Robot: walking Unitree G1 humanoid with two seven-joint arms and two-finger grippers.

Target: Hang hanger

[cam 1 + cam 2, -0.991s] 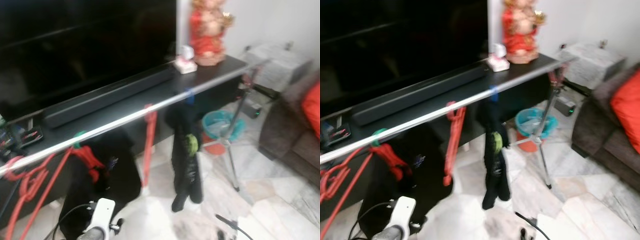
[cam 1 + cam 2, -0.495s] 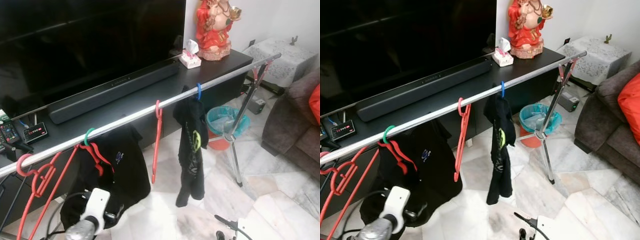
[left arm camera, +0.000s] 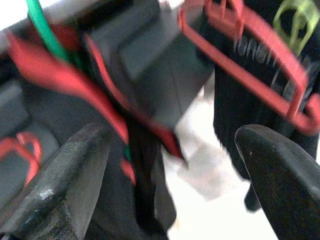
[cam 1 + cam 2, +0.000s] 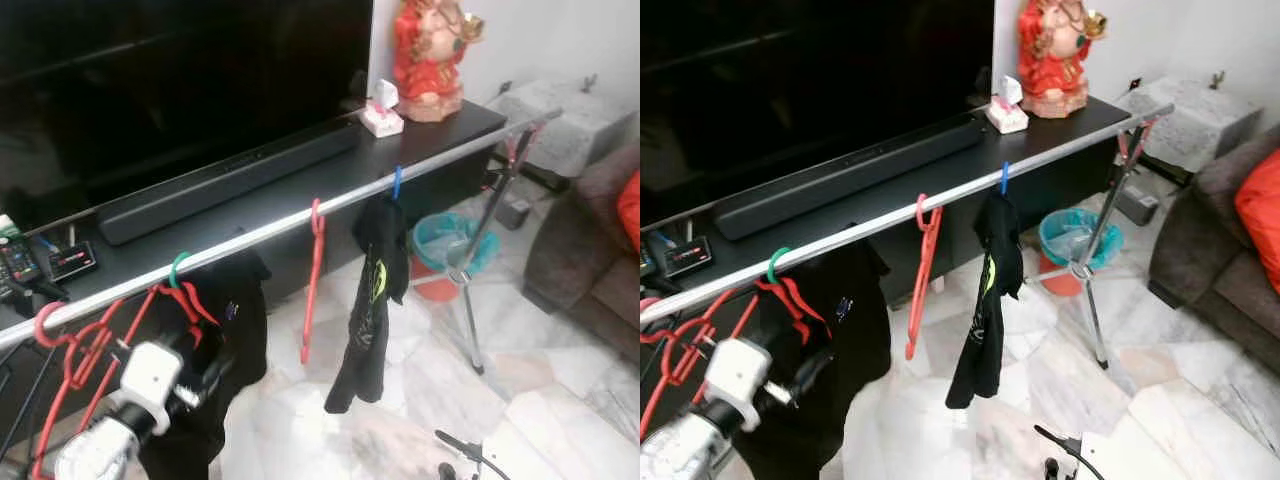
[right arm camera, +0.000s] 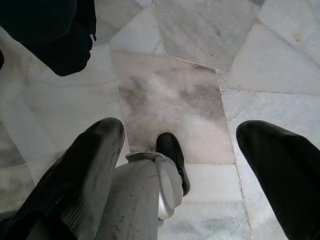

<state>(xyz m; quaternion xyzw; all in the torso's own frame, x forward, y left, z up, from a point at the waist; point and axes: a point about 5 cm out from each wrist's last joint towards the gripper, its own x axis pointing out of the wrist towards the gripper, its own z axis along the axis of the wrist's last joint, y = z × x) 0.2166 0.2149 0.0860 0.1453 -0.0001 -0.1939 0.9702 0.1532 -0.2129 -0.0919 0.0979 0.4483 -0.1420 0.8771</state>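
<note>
Hanger [image 4: 313, 283] in red hangs on the silver rail [image 4: 270, 229] between two black garments. Left tool [image 3: 170, 175] is spread wide, empty, right by the green-hooked hanger [image 4: 180, 285]; right tool [image 5: 175, 165] gapes over the marble floor [image 5: 200, 90].

Red hanger [image 4: 312, 285] hooked on rail [image 4: 270, 232]

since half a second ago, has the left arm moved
Yes. The left arm has risen toward the rail, nearer the red hangers.
</note>
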